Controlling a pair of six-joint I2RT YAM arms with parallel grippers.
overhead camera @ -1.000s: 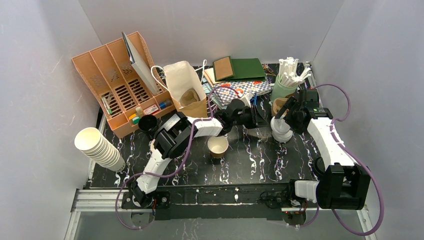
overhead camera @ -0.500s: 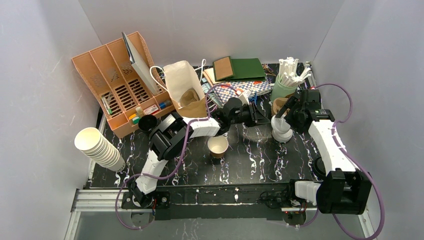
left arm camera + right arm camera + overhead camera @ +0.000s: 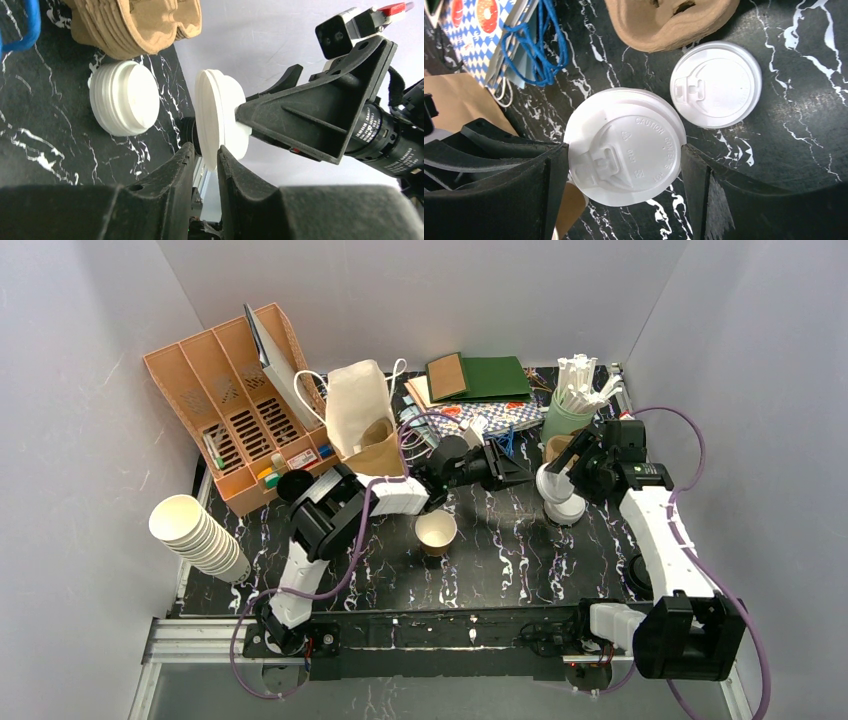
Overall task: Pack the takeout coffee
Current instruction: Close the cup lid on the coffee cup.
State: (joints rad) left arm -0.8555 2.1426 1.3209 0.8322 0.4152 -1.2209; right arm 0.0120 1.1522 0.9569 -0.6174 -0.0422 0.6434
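Note:
A white lid (image 3: 634, 130) hangs above the table between both grippers. My right gripper (image 3: 624, 150) is shut on it across its width. My left gripper (image 3: 205, 150) reaches in from the left, jaws nearly together on the lid's rim (image 3: 215, 120). In the top view the left gripper (image 3: 520, 472) and right gripper (image 3: 562, 470) meet at the lid (image 3: 547, 478). A stack of white lids (image 3: 563, 508) stands just below, also in the left wrist view (image 3: 125, 102). An open tan paper cup (image 3: 435, 530), without a lid, stands mid-table.
Tan pulp cup carriers (image 3: 557, 448) lie behind the lid stack. A brown paper bag (image 3: 365, 425), a black cup (image 3: 295, 485), a tan desk organizer (image 3: 235, 400) and a tall stack of cream cups (image 3: 195, 532) are at the left. A green cup of stirrers (image 3: 570, 405) stands at back right.
My right gripper has lifted a lid off the stack and carried it slightly left. My left gripper has risen until its fingers sit on the lid's rim.

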